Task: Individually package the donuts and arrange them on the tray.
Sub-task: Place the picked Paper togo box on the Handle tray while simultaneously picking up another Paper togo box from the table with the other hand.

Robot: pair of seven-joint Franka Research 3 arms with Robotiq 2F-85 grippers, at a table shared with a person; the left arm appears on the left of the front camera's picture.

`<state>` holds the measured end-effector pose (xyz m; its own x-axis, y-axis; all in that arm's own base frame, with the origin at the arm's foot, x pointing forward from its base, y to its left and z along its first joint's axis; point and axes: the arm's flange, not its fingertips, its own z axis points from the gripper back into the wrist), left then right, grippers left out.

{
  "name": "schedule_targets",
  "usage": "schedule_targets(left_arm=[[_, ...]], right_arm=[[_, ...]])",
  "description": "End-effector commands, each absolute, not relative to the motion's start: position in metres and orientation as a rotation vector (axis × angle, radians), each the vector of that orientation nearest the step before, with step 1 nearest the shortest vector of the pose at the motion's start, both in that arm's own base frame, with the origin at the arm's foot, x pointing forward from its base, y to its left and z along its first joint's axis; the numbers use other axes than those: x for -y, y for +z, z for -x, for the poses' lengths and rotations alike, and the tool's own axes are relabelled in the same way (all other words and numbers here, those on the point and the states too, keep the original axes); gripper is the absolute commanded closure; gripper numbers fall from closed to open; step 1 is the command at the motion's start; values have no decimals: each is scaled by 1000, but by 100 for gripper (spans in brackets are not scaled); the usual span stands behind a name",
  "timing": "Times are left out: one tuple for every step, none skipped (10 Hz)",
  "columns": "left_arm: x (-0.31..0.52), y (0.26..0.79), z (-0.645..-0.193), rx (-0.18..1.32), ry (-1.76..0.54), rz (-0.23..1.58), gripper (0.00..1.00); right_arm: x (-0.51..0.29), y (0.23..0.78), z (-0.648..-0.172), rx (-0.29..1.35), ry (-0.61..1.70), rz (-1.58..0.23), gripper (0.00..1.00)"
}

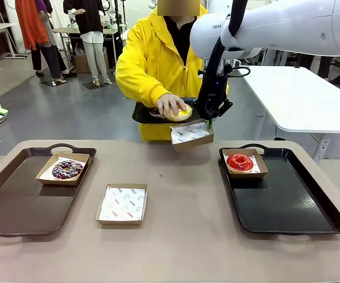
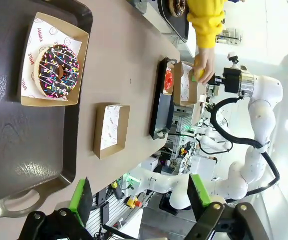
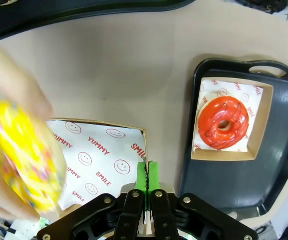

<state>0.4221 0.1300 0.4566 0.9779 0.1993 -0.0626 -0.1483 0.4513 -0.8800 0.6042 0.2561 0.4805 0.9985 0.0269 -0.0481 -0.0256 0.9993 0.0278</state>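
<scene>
My right gripper (image 1: 210,122) is shut on the rim of a paper-lined box (image 1: 191,133), holding it in the air over the table's far edge. In the right wrist view its green pads (image 3: 146,175) pinch the box's edge (image 3: 96,155). A person's hand brings the yellow sprinkled donut (image 1: 179,112) (image 3: 26,160) right above that box. The red donut (image 1: 239,161) (image 3: 223,122) lies in a box on the right tray (image 1: 299,203). The purple-white sprinkled donut (image 1: 68,169) (image 2: 59,71) sits boxed on the left tray (image 1: 16,203). My left gripper (image 2: 140,200) is open above the left tray, holding nothing.
An empty lined box (image 1: 122,203) (image 2: 111,129) lies on the table between the trays. The person in a yellow jacket holds a small black tray (image 1: 141,113) beyond the far edge, with a brown donut (image 2: 176,7) on it. A white table (image 1: 302,97) stands at back right.
</scene>
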Motion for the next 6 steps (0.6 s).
schedule_targets(left_arm=[[-129,459,-424,58,213,1091,0],[-129,459,-424,58,213,1091,0],[-129,459,-424,58,213,1091,0],[-129,459,-424,58,213,1091,0],[-129,459,-424,58,213,1091,0],[-129,459,-424,58,213,1091,0]], right_arm=[[-254,482,-603,-47,25,-30,100],[-254,482,-603,-47,25,-30,100],[-254,482,-603,-47,25,-30,100],[-254,482,-603,-47,25,-30,100],[-254,482,-603,-47,25,-30,100],[-254,482,-603,-47,25,-30,100]])
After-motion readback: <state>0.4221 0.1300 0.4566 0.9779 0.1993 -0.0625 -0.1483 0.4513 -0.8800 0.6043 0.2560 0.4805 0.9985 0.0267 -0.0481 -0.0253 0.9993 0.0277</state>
